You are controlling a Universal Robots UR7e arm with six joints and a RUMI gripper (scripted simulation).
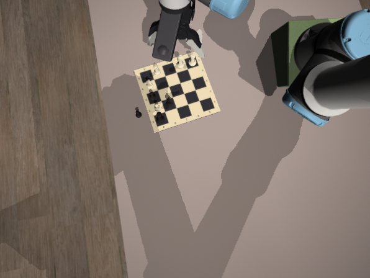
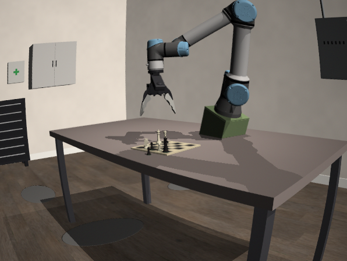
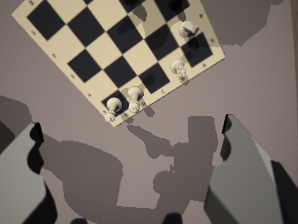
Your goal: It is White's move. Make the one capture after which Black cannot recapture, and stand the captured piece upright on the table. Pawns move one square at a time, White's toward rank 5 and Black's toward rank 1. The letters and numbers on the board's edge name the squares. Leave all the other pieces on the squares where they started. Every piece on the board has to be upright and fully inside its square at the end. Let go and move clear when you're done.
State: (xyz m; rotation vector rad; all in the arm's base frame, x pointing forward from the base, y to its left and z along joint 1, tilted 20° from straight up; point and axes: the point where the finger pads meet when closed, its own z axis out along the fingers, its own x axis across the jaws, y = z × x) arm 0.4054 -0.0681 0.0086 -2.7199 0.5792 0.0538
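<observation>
My gripper [image 1: 177, 49] [image 2: 158, 113] [image 3: 134, 119] is open and empty, high above the table beyond the board's white-piece edge. The chessboard [image 1: 188, 118] [image 2: 193, 145] [image 3: 23, 12] lies flat. A black pawn [image 1: 138, 113] [image 2: 148, 151] stands upright on the table beside the board's left edge. On the left column, a white piece [image 1: 157, 107] [image 2: 159, 147] stands between a tall black piece [image 1: 159, 117] and a small black piece [image 1: 152, 95]. Another black piece [image 1: 168, 101] stands one column in. A white piece [image 1: 149, 83] [image 3: 187, 30] stands further up that left column.
Three more white pieces line the board's far row: one near the left [image 1: 157, 70] [image 3: 178, 68] and two tall ones [image 1: 180, 62] [image 1: 192, 61] side by side at the right corner. The green base block [image 1: 282, 56] [image 2: 213, 125] stands right of the board. The table's edge runs left of the board.
</observation>
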